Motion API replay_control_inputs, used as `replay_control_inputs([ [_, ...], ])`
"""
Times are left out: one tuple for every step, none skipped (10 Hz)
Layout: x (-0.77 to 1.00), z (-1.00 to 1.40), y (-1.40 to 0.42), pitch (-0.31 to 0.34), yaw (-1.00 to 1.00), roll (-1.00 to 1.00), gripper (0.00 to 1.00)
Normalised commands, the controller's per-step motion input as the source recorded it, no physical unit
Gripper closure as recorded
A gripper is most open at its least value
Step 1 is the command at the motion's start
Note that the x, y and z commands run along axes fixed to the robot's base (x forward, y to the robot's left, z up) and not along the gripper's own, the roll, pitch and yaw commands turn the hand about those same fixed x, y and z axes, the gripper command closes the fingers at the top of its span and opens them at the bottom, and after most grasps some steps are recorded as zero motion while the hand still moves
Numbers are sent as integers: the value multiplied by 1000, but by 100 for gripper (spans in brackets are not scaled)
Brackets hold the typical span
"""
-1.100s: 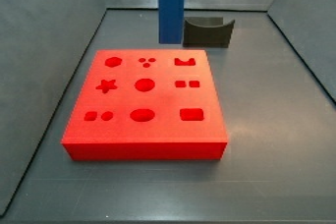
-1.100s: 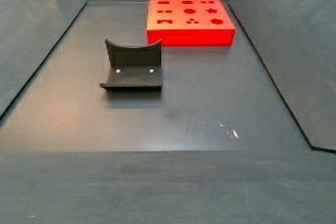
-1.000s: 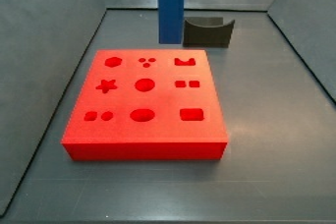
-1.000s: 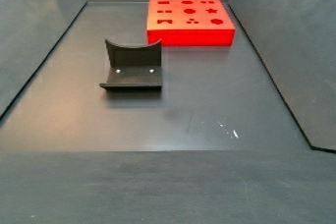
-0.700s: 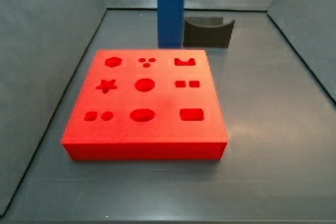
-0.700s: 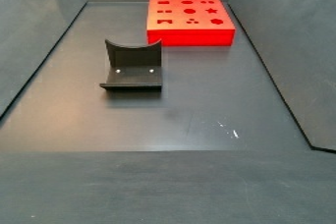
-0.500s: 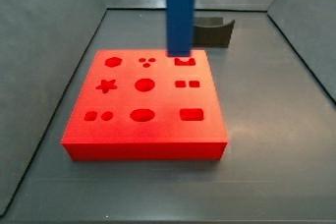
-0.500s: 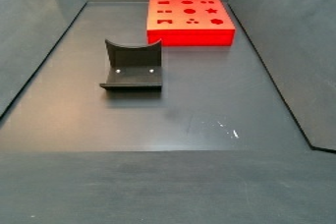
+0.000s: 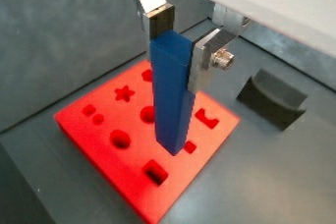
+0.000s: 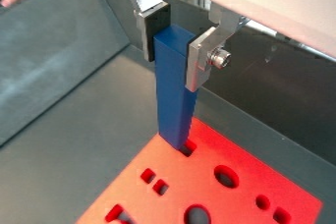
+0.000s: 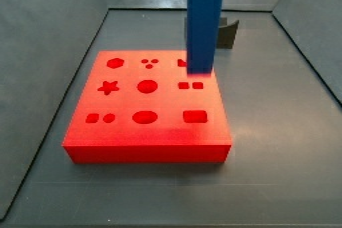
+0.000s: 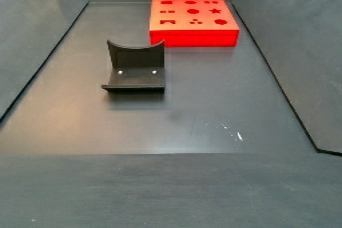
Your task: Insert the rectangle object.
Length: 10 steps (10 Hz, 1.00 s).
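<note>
My gripper is shut on the top of the blue rectangle object, which hangs upright between the silver fingers. It shows in both wrist views, the gripper holding the bar. In a side view the bar comes down from above the frame, its lower end over the back right part of the flat red block with shaped holes. I cannot tell whether the end touches the block. The gripper itself is out of both side views. The red block also shows far back.
The dark fixture stands on the grey floor apart from the red block. It shows behind the bar and beside the block. Grey walls slope up around the floor on both sides.
The blue bar has moved to the right in the side view, from behind the block's back edge to over its back right part.
</note>
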Motion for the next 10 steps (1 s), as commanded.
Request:
replay_control_inputs([
  [374,-903,-303,106,40,97,100],
  [263,-946,-257,111,23,49,100],
  [334,-877,-140,64,0,0,100],
  [97,-240,0,27,0,-6,100],
  [14,-51,0,20,0,-70,100],
  [-71,-149,0,34,111,-23,100],
  [-306,-91,0,6,306,0,100],
  [-294,-71,0,0,306,-9,100],
  [-263,-43,0,0,229,0,100],
  [-171,-46,-37,0,146,-1,100],
])
